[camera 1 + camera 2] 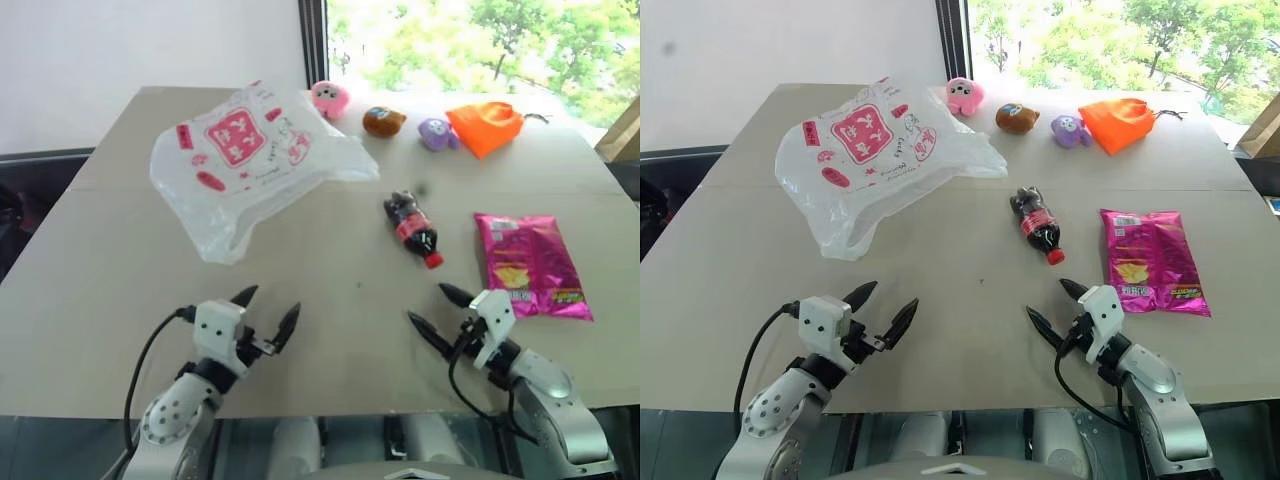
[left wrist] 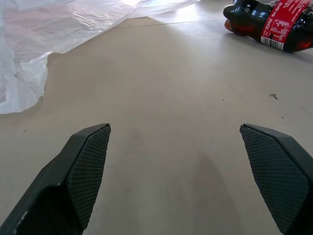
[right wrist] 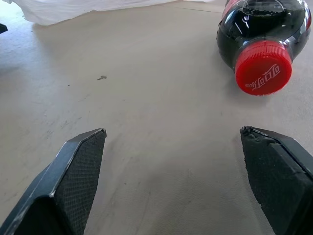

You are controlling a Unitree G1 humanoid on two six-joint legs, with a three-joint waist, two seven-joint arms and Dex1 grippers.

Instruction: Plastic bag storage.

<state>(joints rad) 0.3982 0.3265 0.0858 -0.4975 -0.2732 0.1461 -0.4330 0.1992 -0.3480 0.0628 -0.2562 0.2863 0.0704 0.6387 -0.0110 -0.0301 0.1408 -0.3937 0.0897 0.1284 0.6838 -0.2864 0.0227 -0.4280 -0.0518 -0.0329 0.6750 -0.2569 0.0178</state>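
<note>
The plastic bag (image 1: 245, 160) lies loosely crumpled on the far left of the table, translucent white with a red-pink square logo and small red marks; its near edge shows in the left wrist view (image 2: 29, 54). My left gripper (image 1: 268, 310) rests open near the table's front edge, a good way short of the bag. My right gripper (image 1: 433, 308) is open too, at the front right, with nothing between its fingers.
A small cola bottle (image 1: 412, 228) with a red cap (image 3: 263, 67) lies mid-table, just beyond my right gripper. A magenta snack packet (image 1: 530, 264) lies at the right. Three small plush toys (image 1: 384, 121) and an orange pouch (image 1: 484, 126) sit along the far edge.
</note>
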